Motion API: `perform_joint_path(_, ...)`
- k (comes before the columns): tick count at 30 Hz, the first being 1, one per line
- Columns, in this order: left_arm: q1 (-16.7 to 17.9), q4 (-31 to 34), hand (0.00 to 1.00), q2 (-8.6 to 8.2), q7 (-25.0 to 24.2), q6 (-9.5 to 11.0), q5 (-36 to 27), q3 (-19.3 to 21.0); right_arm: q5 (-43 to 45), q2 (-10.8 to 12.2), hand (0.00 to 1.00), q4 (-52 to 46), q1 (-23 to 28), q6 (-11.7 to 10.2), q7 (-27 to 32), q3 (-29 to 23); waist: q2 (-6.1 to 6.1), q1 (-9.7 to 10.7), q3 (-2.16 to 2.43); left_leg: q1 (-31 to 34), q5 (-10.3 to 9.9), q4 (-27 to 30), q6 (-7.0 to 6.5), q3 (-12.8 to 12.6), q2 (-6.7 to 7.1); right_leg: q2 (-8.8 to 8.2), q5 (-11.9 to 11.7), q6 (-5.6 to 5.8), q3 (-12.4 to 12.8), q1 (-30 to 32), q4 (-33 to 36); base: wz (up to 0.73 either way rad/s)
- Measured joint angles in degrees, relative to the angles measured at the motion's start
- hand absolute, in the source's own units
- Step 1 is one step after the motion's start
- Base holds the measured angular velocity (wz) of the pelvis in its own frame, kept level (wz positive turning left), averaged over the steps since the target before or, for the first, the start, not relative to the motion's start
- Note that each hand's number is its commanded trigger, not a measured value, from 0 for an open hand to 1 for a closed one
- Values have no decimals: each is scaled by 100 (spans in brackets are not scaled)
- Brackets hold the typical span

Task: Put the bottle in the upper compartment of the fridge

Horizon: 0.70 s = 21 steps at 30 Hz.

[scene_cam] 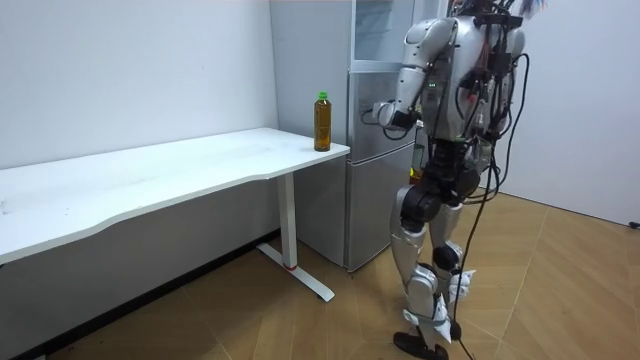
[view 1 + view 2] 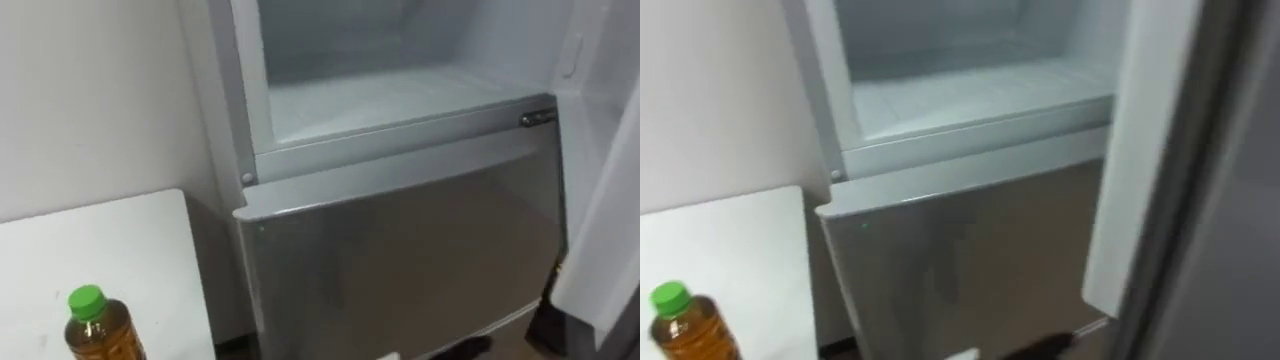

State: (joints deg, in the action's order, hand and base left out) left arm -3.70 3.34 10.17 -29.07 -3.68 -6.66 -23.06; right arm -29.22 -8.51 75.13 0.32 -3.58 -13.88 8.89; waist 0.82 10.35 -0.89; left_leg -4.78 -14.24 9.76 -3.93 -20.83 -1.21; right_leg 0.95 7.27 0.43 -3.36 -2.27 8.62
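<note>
The upper fridge compartment (image 2: 400, 100) stands open to receive the green-capped bottle (image 2: 100, 335), ungrasped on the table (image 2: 110, 250) beside it; we cannot tell the state of the left robot hand (image 1: 384, 113).

The robot stood upright, its left arm bent at the elbow, the forearm held forward, with the left hand (image 1: 385, 113) out before its belly.

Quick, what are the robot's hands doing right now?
Left hand: up by the fridge, cannot be told.
Right hand: cannot be told.
</note>
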Motion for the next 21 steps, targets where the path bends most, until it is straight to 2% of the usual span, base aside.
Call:
perform_joint_path(3, 100, -599, 0, -7, 489, 78, 92, 56, 105, -11, 0, -12, 21, 2, 1, -4, 6, -133, 13, -51, 0, 14, 0, 96, 1, -10, 0, 0, -157, -87, -3, 19)
perform_joint_path(6, 357, -1216, 0, -11, 1032, 52, 338, 128, 188, 15, 0, -16, 37, 73, 76, -6, 16, -215, 19, -86, 0, 9, 0, 229, 12, -26, 0, 0, -333, -168, -49, 20)
perform_joint_path(8, 519, -1761, 0, -64, 1363, 81, 349, 281, 128, 27, 0, -6, 55, 147, 138, 3, 3, -389, 21, -88, 1, 16, 1, 273, 21, -37, 1, -1, -408, -201, -92, 13)
perform_joint_path(10, 681, -2082, 0, -87, 1708, 79, 398, 337, 67, 54, 0, -38, 105, 169, 198, 63, -18, -441, 20, -68, 2, 45, 2, 365, 24, -47, 11, -12, -497, -224, -93, 21)
perform_joint_path(12, 835, -2506, 0, -103, 2004, 201, 632, 435, 55, 57, 0, -97, 148, 177, 253, 65, -22, -523, 20, -67, 2, 45, 2, 421, 24, -51, 14, -12, -578, -257, -95, 19)
perform_joint_path(15, 1083, -3237, 0, -124, 2411, 288, 1019, 663, 81, 85, 0, -218, 238, 171, 250, 65, -76, -603, 61, -40, 3, 44, 5, 545, 26, -56, 17, -17, -718, -270, -91, 19)
perform_joint_path(17, 1210, -3964, 0, -117, 2772, 421, 1077, 792, 14, 92, 0, -232, 287, 169, 264, 117, -110, -729, 86, -49, 13, 50, 18, 586, 26, -55, 17, -17, -762, -300, -87, 11)
perform_joint_path(19, 1325, -4402, 0, -134, 3012, 464, 1069, 890, -30, 98, 0, -234, 315, 163, 289, 117, -112, -759, 83, -54, 14, 52, 18, 619, 29, -59, 17, -17, -794, -346, -90, 10)
perform_joint_path(21, 1425, -4822, 0, -155, 3186, 612, 1053, 1017, -42, 113, 0, -256, 338, 157, 333, 111, -119, -781, 79, -55, 16, 11, 13, 684, 43, -69, 17, -16, -830, -335, -92, 13)
